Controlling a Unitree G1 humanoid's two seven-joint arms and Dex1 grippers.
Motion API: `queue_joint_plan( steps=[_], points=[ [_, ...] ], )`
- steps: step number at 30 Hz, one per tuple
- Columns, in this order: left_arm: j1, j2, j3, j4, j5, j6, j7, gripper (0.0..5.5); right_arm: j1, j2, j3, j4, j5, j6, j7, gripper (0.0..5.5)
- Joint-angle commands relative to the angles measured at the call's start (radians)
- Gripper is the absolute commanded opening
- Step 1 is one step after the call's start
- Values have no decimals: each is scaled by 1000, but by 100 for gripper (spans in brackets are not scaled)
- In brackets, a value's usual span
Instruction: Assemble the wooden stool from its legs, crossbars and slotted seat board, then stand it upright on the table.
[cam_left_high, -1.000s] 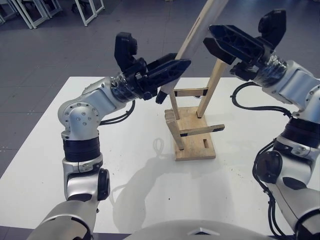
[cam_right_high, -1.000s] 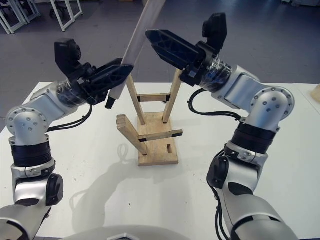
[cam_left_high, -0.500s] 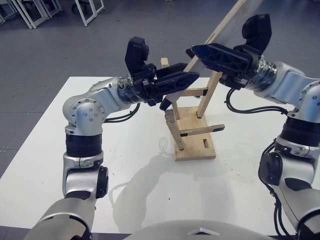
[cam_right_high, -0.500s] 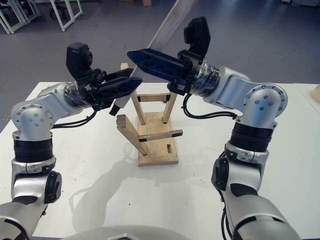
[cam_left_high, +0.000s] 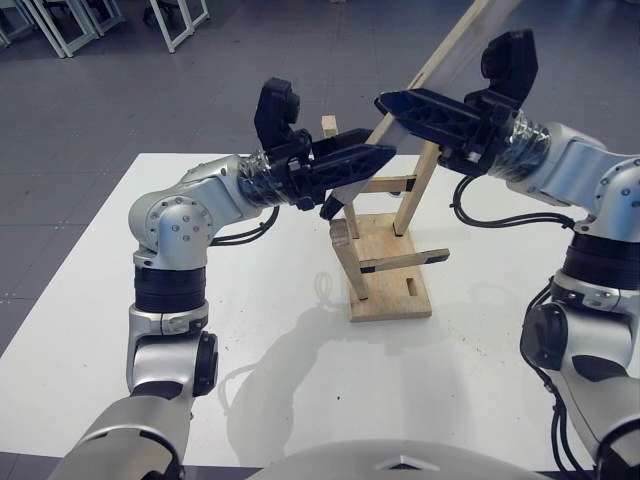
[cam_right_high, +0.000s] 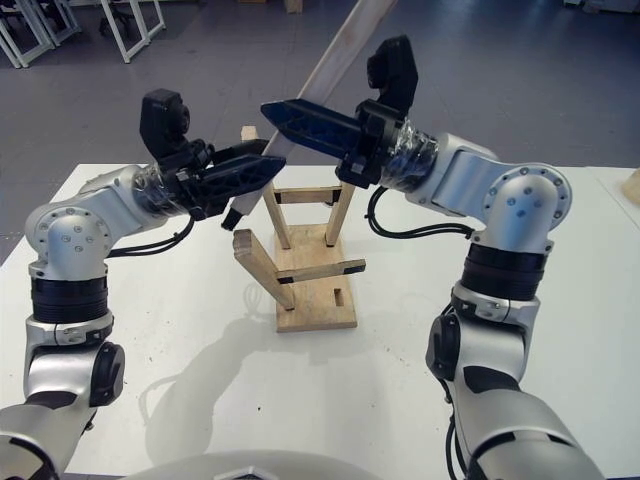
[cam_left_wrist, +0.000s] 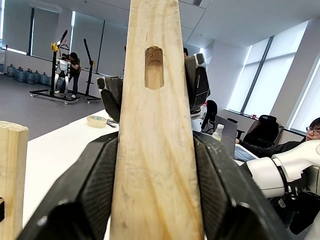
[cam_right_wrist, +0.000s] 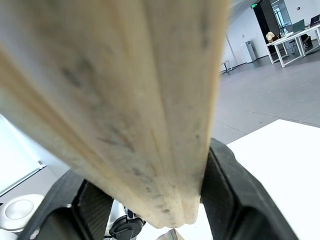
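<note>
A white table (cam_left_high: 250, 330) carries the seat board (cam_left_high: 395, 290) lying flat, with legs and crossbars standing up out of it. Above it slants a loose leg (cam_right_high: 345, 45). The left gripper (cam_left_high: 378, 160) clamps its lower end and the right gripper (cam_left_high: 392, 105) clamps it higher up.

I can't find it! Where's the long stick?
In the head views, the long leg slants, held by left pincer and right pincer, above the half-built stool.
</note>
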Motion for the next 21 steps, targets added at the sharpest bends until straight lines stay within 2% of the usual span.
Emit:
queue_joint_plan(
  steps=[1,3,11,15,18,21],
  points=[
    [-44,10,23,13,-27,32,-4,254,-41,-10,-18,32,1,-27,-11,220],
    [-53,13,30,16,-38,42,-6,289,-44,-15,-17,41,-8,-32,-9,204],
    [-118,85,128,98,-4,-10,-6,430,-40,-57,-18,74,-65,-77,9,204],
    [-94,134,178,46,23,-45,49,497,-14,-173,-38,83,-134,-111,57,204],
    [21,145,196,-47,71,-58,149,543,56,-287,-48,63,-213,-169,132,204],
    [186,137,192,-149,118,-57,234,543,222,-406,-33,0,-312,-279,286,204]
  ],
)
